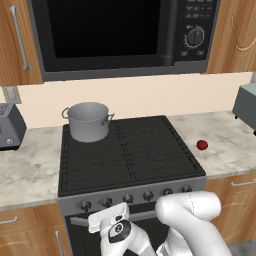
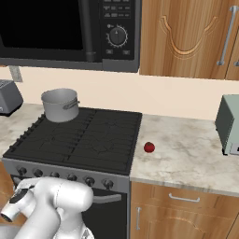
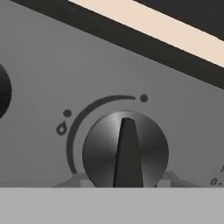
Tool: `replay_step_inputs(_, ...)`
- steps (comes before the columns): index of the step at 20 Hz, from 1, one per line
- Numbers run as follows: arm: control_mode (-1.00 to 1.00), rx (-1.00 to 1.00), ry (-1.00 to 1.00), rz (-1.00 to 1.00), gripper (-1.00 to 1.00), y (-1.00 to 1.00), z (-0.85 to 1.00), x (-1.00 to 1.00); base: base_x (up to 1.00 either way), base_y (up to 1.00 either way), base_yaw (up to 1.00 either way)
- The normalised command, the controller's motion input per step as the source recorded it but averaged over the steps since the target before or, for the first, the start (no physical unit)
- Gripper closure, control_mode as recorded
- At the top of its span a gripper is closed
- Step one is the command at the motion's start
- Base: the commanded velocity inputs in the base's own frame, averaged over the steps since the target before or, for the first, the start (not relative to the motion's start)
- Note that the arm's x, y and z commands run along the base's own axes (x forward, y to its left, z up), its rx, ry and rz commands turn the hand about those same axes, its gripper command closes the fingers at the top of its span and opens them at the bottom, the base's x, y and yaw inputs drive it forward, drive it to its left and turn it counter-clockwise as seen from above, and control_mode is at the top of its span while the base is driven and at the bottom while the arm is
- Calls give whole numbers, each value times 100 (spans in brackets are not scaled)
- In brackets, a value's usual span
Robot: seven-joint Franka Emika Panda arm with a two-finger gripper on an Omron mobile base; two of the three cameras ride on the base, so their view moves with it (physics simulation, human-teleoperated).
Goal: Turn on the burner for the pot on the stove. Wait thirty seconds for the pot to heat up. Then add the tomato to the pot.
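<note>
On the stove (image 1: pixel 131 152), knob (image 3: pixel 125 150) rib points upright.

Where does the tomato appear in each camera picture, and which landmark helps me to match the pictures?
Left base view: the tomato lies on the marble counter, right of the stove, at mid-height.
Right base view: the tomato lies on the counter just right of the stove's edge, near the picture's centre.
Hand view: not in it; a stove knob is seen close up.
Shared landmark: the pot on the stove's back left burner.
</note>
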Motion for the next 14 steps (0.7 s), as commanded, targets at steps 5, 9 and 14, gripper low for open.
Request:
replay_step_inputs(5, -100, -22, -17, 43, 100, 30, 0, 0, 0, 0, 0)
replay_step_inputs(9, -100, -26, -17, 53, 100, 45, 0, 0, 0, 0, 0)
replay_step_inputs(14, -100, -28, -11, 62, 100, 50, -1, 0, 0, 0, 0)
